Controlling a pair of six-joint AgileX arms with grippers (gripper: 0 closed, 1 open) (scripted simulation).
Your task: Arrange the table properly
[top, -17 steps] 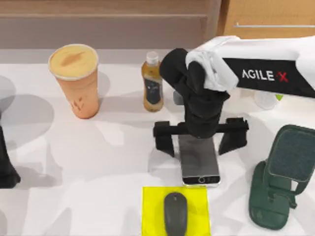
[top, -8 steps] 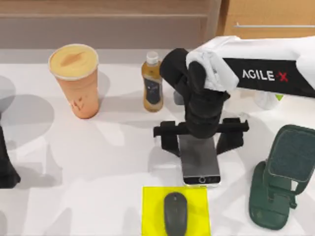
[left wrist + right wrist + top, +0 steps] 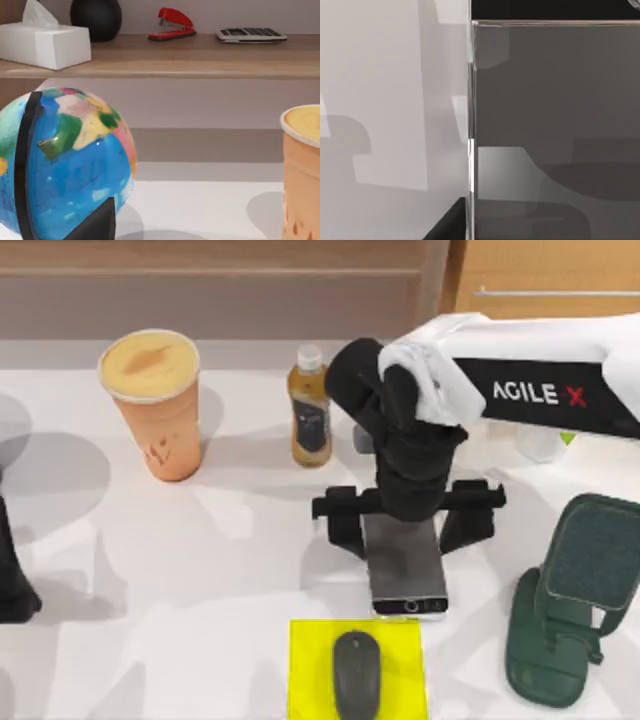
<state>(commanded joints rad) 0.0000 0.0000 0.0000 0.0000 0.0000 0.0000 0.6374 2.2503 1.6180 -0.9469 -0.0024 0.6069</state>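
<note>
— Where is our right gripper (image 3: 408, 524) now?

— Over the phone (image 3: 406, 570), which lies flat on the table (image 3: 200, 570) just behind the yellow pad (image 3: 357, 670) with the mouse (image 3: 356, 672) on it. Our fingers (image 3: 340, 523) are closed, one on each side of the phone's far end, only as wide apart as the phone itself. We hold the phone.

— Do the fingers touch the phone?

— Yes, on both sides. In the right wrist view the phone's (image 3: 555, 130) dark screen and bright edge lie close below us.

— And what else stands near the phone?

— A bottle (image 3: 310, 410) behind it, a cup (image 3: 153, 403) to the left of the bottle, a green stand (image 3: 570, 600) to the phone's right. Our left arm (image 3: 12, 570) is parked far from the phone, at the table's left edge, beside a globe (image 3: 62, 165).
</note>
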